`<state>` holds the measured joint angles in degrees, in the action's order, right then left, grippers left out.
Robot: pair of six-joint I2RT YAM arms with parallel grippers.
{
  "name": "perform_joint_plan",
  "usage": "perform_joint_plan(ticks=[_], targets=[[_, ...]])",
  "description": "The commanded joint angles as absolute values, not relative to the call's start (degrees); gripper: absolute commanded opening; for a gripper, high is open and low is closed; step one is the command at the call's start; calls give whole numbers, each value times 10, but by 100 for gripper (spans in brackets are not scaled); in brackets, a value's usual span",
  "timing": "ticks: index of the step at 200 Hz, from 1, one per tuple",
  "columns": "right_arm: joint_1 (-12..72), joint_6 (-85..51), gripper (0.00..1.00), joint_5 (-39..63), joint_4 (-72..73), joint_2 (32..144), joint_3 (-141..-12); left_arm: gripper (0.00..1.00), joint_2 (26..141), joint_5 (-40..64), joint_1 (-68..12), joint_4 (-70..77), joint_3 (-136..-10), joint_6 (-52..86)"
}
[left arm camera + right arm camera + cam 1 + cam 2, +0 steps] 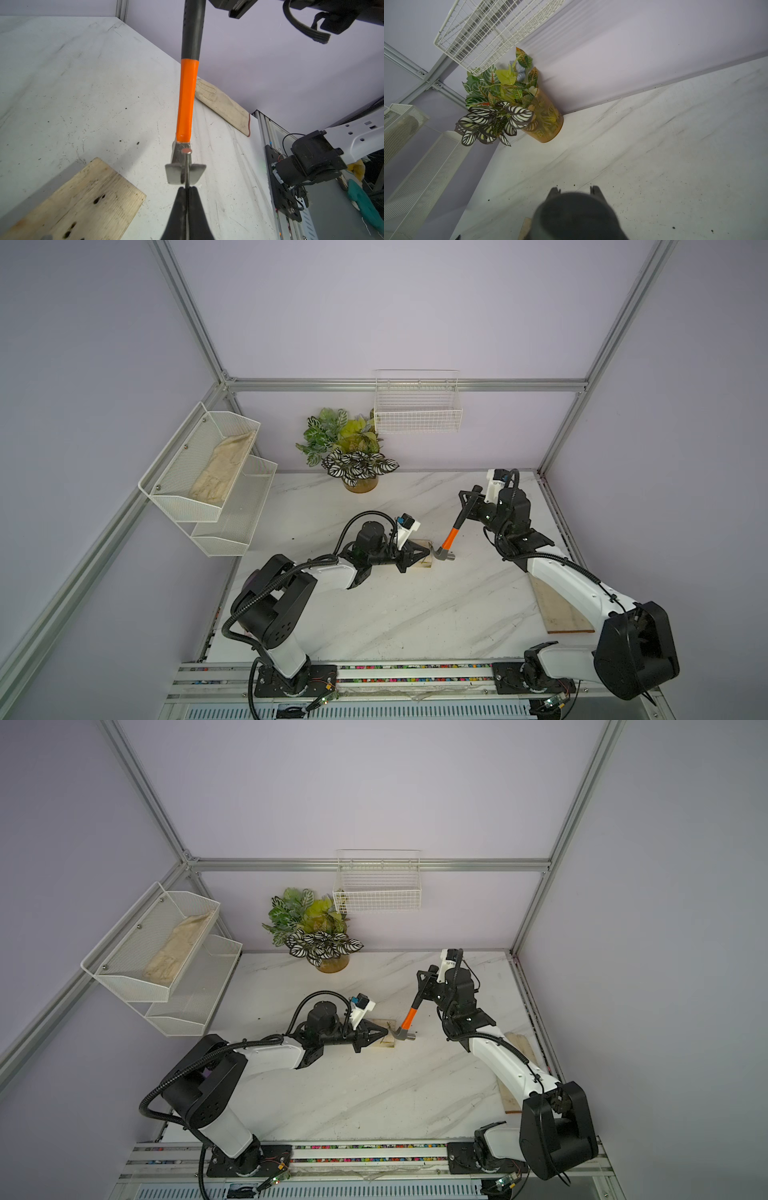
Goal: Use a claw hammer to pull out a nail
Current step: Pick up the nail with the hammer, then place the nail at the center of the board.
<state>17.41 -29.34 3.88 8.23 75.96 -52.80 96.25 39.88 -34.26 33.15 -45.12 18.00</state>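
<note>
Because its weight sits in the steel head, the hammer (pixel 187 99) will likely swing nose-down from whatever holds it. It is stiff all through, and the black grip looks like the grippy part of the handle. A hold far out on that grip gives the most leverage and the least control of the head.

The right gripper (pixel 470 498) is clamped across that black end, whose butt fills the lower part of the right wrist view. From there the handle slopes down toward the middle of the table (pixel 62 83). The head hangs low, just beside the end of the wooden block (pixel 83 197) nearer the right arm, and seems to be off the wood.

The nail (pixel 187 166) sits in the slot of the claw with its flat head resting above the prongs. It is thin, smooth and light — an easy thing to lose. The left gripper (pixel 187 190) has its fingers pressed together on the shank just under the claw, which looks like the only sensible place to pinch it. The nail appears free of the block, where dark holes show in the wood.

The left arm lies low and stretched across the table, its forearm near level and its gripper pointing at the hammer head. The right arm reaches out and bends back at the wrist — its gripper is held high near the back of the table.
</note>
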Motion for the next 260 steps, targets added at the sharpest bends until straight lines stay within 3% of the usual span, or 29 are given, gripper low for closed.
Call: perform_joint_plan(ticks=[1,42,90,131,168,224,260], targets=[[177,-288,0,16,112,750,-544,0,960,422,-322,404,-450,223],[187,-266,0,-27,92,748,-552,0,946,430,-269,479,-403,297],[297,-172,0,-198,67,781,-620,0,851,314,-205,229,-379,266],[363,-108,0,-284,68,837,-671,0,823,183,-161,18,-385,241],[416,-56,0,-361,73,877,-698,0,870,76,-160,-76,-425,199],[433,-42,0,-384,76,887,-700,0,937,46,-160,-118,-466,184],[442,-30,0,-398,77,901,-704,33,938,50,-160,-123,-467,189]])
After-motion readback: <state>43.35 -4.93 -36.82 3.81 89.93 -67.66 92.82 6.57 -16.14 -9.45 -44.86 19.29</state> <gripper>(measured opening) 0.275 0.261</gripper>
